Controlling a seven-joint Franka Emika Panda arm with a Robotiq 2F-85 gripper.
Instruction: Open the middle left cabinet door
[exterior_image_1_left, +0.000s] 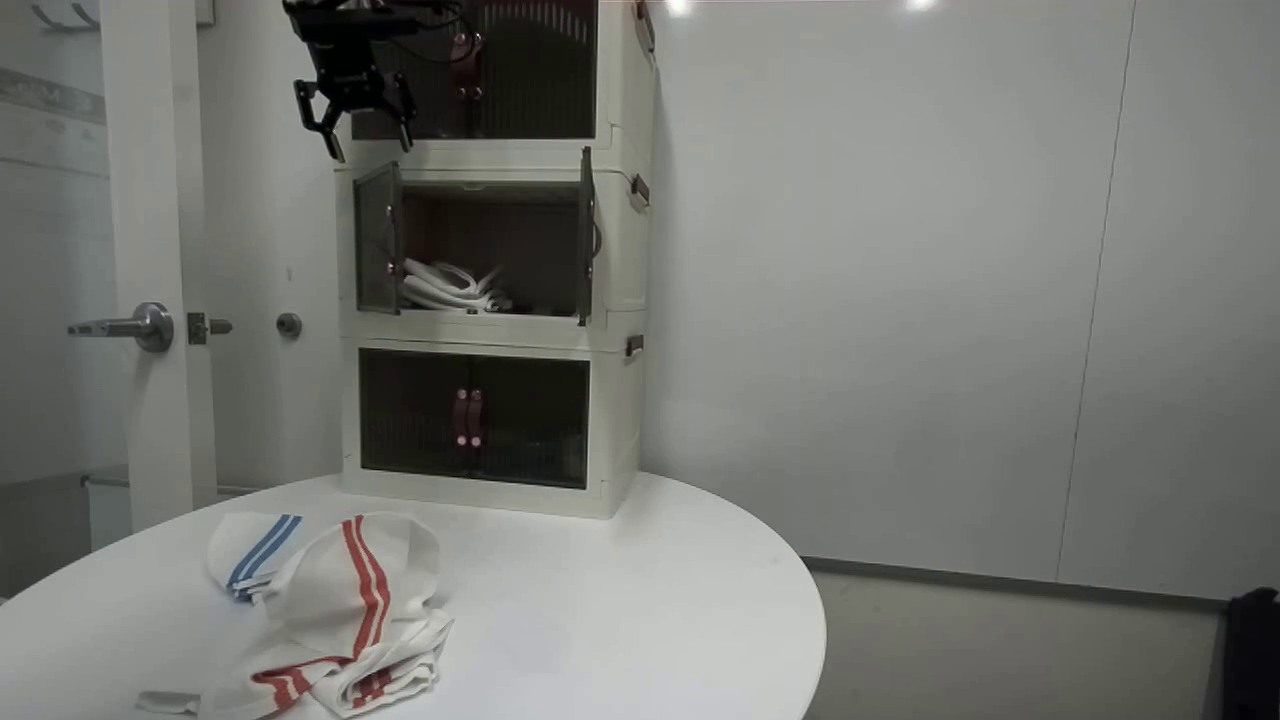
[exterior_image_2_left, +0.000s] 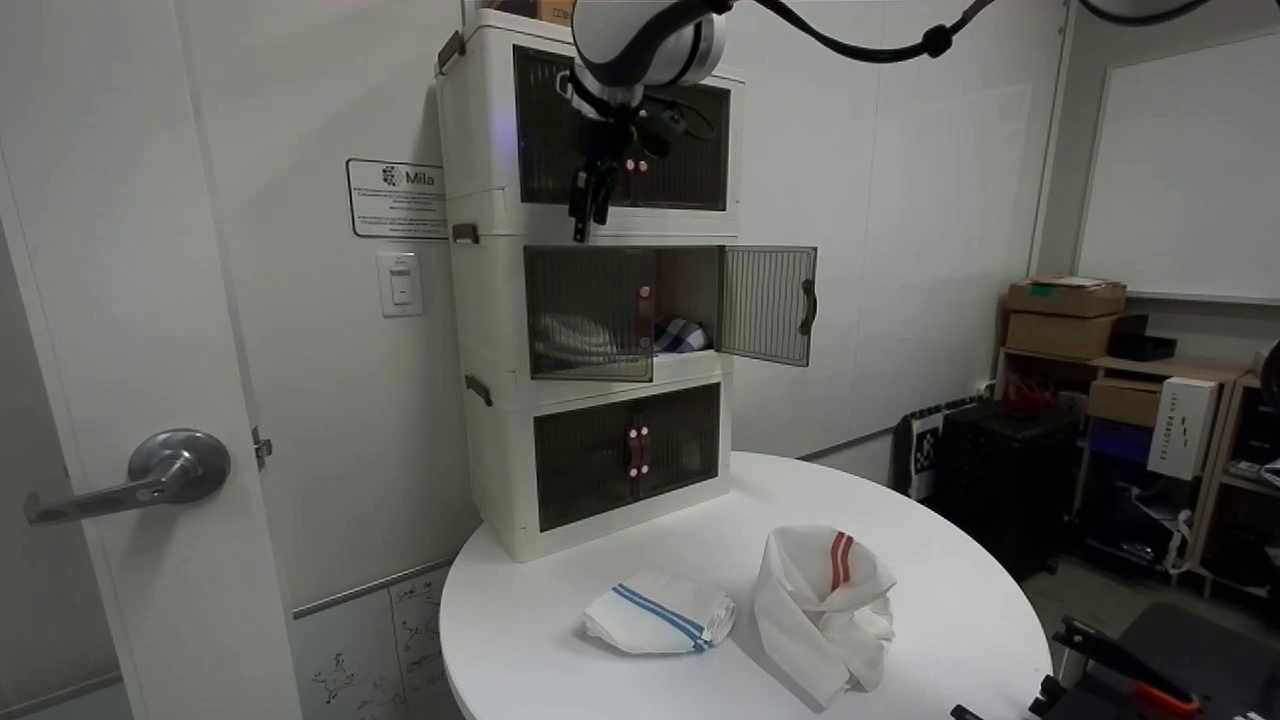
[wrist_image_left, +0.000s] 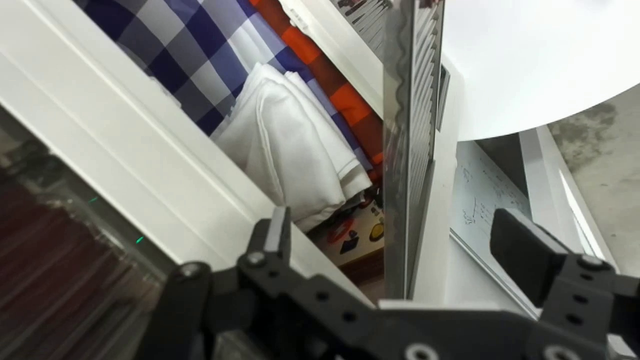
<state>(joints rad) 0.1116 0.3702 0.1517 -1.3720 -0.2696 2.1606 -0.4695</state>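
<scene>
The middle left cabinet door (exterior_image_1_left: 377, 240) is a dark see-through panel and stands swung outward from the middle tier. It also stands out in an exterior view (exterior_image_2_left: 588, 315), with a reddish handle near its free edge. In the wrist view the door (wrist_image_left: 398, 150) shows nearly edge-on, running between my two fingers in the picture. My gripper (exterior_image_1_left: 372, 150) is open and empty, with its fingertips pointing down just above the door's top edge. It also shows in an exterior view (exterior_image_2_left: 590, 225) and in the wrist view (wrist_image_left: 396, 237). I see no contact with the door.
The right-hand middle door (exterior_image_2_left: 768, 305) is also open. Inside lie a white cloth (wrist_image_left: 295, 145) and checked cloths (wrist_image_left: 200, 55). The top-tier doors (exterior_image_1_left: 540, 70) and bottom-tier doors (exterior_image_1_left: 530, 420) are shut. Towels (exterior_image_1_left: 350, 600) lie on the round white table (exterior_image_1_left: 650, 620).
</scene>
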